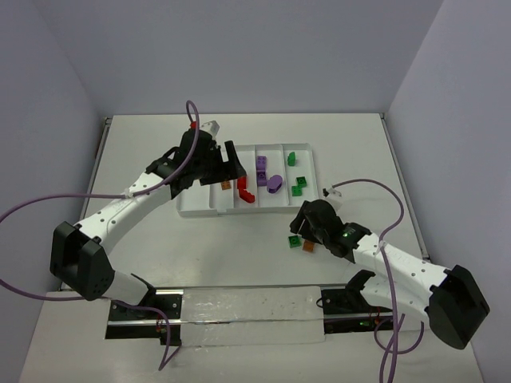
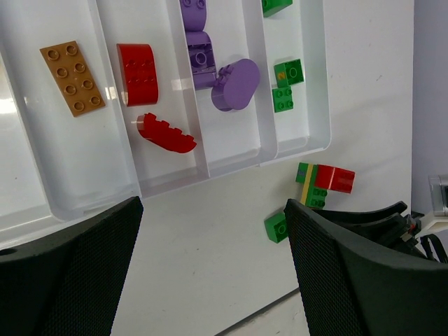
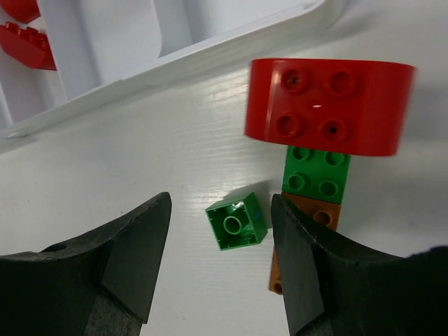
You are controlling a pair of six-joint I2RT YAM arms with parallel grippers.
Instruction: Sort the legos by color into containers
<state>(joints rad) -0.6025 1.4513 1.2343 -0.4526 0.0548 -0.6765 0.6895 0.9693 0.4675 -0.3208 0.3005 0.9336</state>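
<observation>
Behind the right-hand finger of the right claw, an orange-brown brick is lying half hidden. It is the near end of a stuck-together stack, with a green brick and a curved red brick just beyond the fingertips. That claw is standing spread above a small green brick lying hollow side up on the table. From above, the right arm is covering the red brick, with a green brick and most of an orange-brown one in plain view. The left claw is hanging wide open, gripping nothing, above the white tray — its camera is showing what the overhead view is blurring. Ahead of its fingers are lying an orange-brown plate, two red bricks, purple bricks and green bricks, each colour in its own compartment, while the tray's left end is running out of frame.
</observation>
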